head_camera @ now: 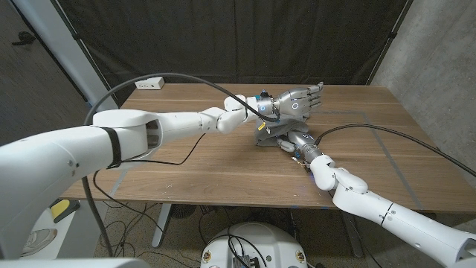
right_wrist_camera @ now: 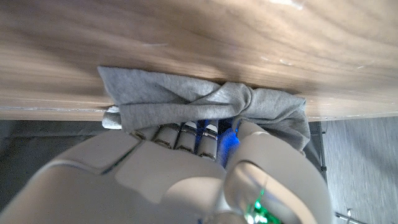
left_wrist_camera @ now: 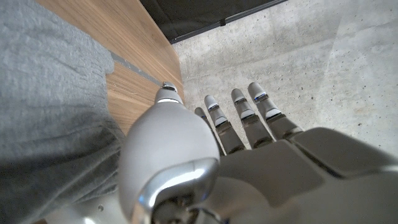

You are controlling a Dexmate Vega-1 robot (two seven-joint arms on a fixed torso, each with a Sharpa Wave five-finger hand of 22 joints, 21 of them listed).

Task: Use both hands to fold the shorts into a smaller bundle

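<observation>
The grey shorts (head_camera: 268,135) are held up as a small bunched bundle above the middle of the wooden table (head_camera: 186,160). My left hand (head_camera: 297,100) hovers just above the bundle with its fingers stretched out and apart, holding nothing. In the left wrist view the grey cloth (left_wrist_camera: 50,93) spreads beside that hand (left_wrist_camera: 249,155). My right hand (head_camera: 300,143) sits at the bundle's near right side. In the right wrist view the twisted shorts (right_wrist_camera: 186,102) drape over its fingers (right_wrist_camera: 180,134), whose tips are hidden under the cloth, while the thumb presses against the fold.
A white power strip (head_camera: 151,83) lies at the table's far left corner. Black cables (head_camera: 186,152) run over the table by both arms. Thin tape lines (head_camera: 388,152) mark the right part of the table. A dark curtain hangs behind, and a concrete wall stands at the right.
</observation>
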